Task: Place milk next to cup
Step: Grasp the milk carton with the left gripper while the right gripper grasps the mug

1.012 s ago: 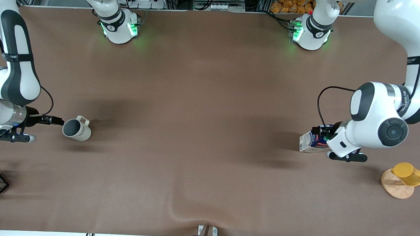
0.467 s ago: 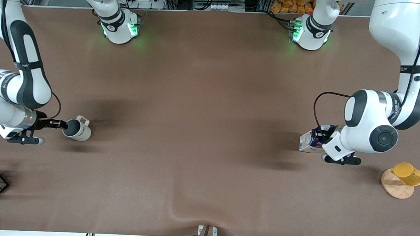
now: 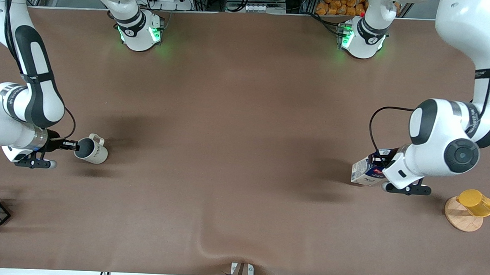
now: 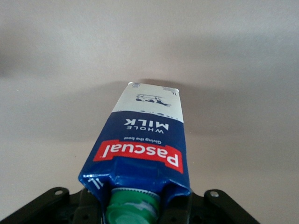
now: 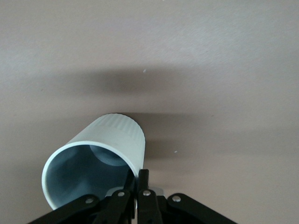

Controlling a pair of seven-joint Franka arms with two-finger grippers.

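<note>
In the front view, the left claw (image 3: 379, 167) is closing on the milk (image 3: 365, 171) at its top end. The carton stands upright, close to the left arm's end. The cup (image 3: 90, 149) is well apart from it, at the right arm's end of the counter; it stands upright, and the right claw (image 3: 73, 146) is at its rim. A yellow cup (image 3: 476, 202) on a wooden disc (image 3: 461, 216) stands near the milk, nearer to the front camera; it is not the goal.

In the left wrist view, the milk (image 4: 142, 149) is in the lower middle of the picture. Its gable and green cap (image 4: 131, 210) sit between the jaws, and the claw is closing on the carton.

In the right wrist view, the right claw (image 5: 140, 186) is pinched on the wall of the cup (image 5: 93, 158), one finger (image 5: 145, 184) outside the rim.

To do this step well, I think the left arm should lift the milk fully off the counter before it travels, so the base does not drag. The grip on the gable looks small, so a slow, level carry toward the cup is safer. The cup already stands upright.
</note>
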